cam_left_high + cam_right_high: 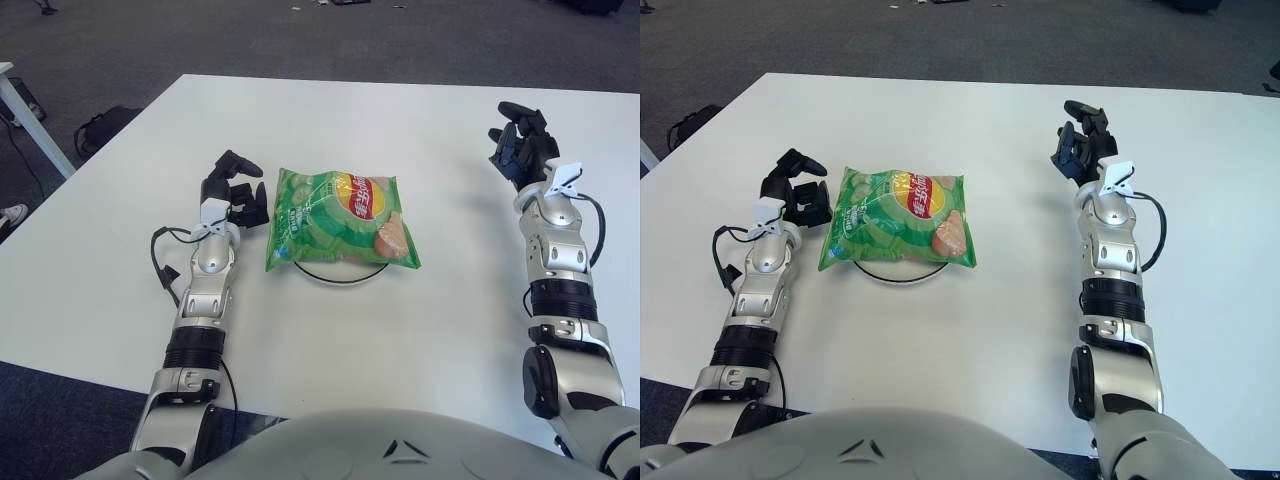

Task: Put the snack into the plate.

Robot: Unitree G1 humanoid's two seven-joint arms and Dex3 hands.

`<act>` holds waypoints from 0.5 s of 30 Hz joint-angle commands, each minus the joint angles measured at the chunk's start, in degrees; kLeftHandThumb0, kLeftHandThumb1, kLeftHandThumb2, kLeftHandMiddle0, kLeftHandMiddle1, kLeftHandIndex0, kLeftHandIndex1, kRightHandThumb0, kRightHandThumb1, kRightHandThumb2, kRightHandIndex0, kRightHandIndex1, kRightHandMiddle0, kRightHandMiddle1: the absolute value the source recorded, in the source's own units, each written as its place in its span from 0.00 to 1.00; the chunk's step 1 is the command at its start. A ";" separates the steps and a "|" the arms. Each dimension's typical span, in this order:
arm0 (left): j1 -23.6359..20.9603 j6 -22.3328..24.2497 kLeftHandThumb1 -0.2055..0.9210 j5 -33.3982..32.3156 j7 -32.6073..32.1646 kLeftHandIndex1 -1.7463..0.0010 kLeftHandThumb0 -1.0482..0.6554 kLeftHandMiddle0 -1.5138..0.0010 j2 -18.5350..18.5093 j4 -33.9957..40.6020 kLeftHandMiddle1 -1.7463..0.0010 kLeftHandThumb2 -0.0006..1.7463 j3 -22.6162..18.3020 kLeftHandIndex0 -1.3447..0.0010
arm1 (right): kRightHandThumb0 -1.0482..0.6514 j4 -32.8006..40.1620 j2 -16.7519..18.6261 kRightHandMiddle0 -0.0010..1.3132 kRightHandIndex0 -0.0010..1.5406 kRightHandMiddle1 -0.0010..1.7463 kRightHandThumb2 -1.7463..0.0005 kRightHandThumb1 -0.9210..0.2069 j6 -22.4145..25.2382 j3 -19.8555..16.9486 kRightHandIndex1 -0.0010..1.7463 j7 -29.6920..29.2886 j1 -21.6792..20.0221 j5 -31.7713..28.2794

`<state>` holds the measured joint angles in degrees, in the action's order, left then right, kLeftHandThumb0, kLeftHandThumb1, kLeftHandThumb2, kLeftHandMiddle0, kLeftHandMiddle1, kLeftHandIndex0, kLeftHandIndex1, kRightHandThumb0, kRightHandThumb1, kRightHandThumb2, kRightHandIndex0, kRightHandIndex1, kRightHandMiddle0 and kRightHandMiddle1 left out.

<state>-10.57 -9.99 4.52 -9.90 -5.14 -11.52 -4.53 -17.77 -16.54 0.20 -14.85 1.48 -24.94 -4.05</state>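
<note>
the green crinkly snack bag (343, 219) lies flat over the thin dark-rimmed round plate (340, 277) on the white bench (420, 330). just left of the bag, the left hand (234, 192) hovers, fingers loosely spread, holding nothing. well right of the bag, the right hand (520, 147) shows raised, fingers curled, empty.

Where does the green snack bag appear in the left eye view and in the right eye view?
Left eye view: the snack bag lies just right of the picture's middle, over the plate.
Right eye view: the bag shows further left.
Shared landmark: the left hand, close beside the bag's left edge.
</note>
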 commanded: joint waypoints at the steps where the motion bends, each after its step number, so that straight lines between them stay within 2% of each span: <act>1: 4.80 0.38 0.45 -1.03 0.73 0.00 0.33 0.14 1.36 -2.37 0.00 0.76 -0.15 0.54 | 0.22 1.53 0.89 0.00 0.06 0.75 0.52 0.00 -0.16 -1.53 0.60 -0.94 1.27 -1.89; 4: 4.89 0.12 0.46 -1.81 1.33 0.00 0.33 0.14 1.42 -2.27 0.00 0.76 -0.27 0.54 | 0.35 3.20 1.60 0.11 0.12 0.92 0.63 0.01 -0.13 -2.06 0.68 -1.36 2.70 -2.67; 6: 4.93 -0.02 0.46 -2.38 1.77 0.00 0.33 0.14 1.46 -2.22 0.00 0.76 -0.33 0.54 | 0.37 4.81 2.12 0.14 0.14 0.96 0.64 0.03 0.08 -2.06 0.72 -1.77 4.05 -2.83; 8: 4.96 -0.18 0.46 -2.98 2.22 0.00 0.33 0.14 1.51 -2.09 0.00 0.75 -0.45 0.55 | 0.39 7.02 2.75 0.16 0.15 0.98 0.64 0.05 0.94 -1.74 0.74 -2.39 5.65 -2.52; 10: 5.00 -0.56 0.47 -3.73 2.79 0.00 0.33 0.14 1.63 -1.96 0.00 0.75 -0.63 0.55 | 0.39 9.60 3.31 0.20 0.18 0.99 0.59 0.12 2.63 -1.22 0.79 -3.16 7.37 -1.95; 15: 5.10 -1.53 0.47 -4.84 3.46 0.00 0.34 0.15 1.88 -1.95 0.00 0.75 -0.88 0.55 | 0.39 12.12 3.23 0.27 0.24 1.00 0.50 0.23 5.88 -0.67 0.86 -3.32 8.72 -1.79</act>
<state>-10.28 -10.52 0.48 -7.02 -4.88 -11.11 -5.30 -7.61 -13.61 4.16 -15.84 -1.55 -16.93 -5.81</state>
